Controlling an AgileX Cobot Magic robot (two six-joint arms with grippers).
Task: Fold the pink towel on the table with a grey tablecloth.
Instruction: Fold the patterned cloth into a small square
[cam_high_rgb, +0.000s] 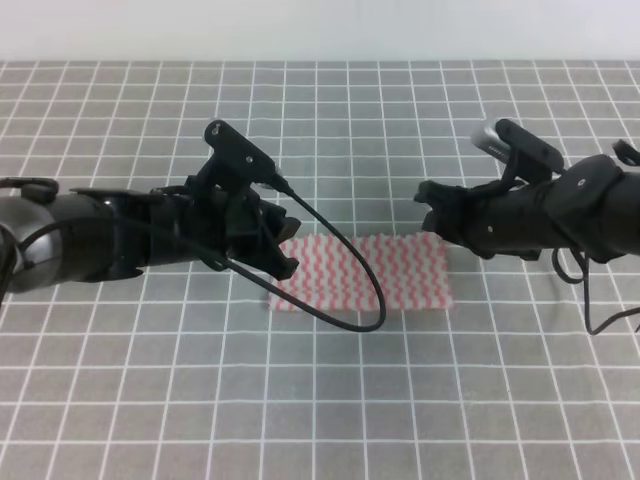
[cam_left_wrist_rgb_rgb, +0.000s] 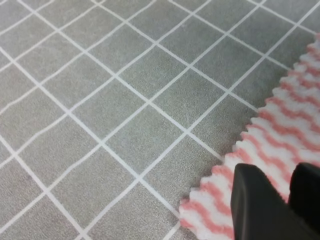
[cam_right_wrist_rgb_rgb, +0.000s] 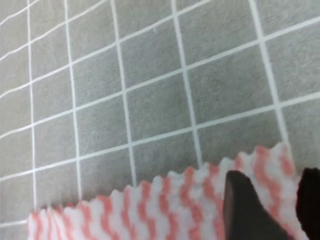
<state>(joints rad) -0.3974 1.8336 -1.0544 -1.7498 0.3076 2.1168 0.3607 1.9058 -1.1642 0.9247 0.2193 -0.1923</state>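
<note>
The pink towel lies flat on the table with a grey tablecloth as a wide, low rectangle of pink and white zigzag stripes. My left gripper hovers over its left end. In the left wrist view the towel shows its jagged edge, and the dark fingers stand slightly apart above the corner. My right gripper is at the towel's far right corner. In the right wrist view the towel runs along the bottom, with the fingers apart over that corner and nothing visibly pinched.
The grey gridded cloth stretches all around the towel. A black cable loops from the left arm down across the towel's left part. A white wall band runs along the far edge.
</note>
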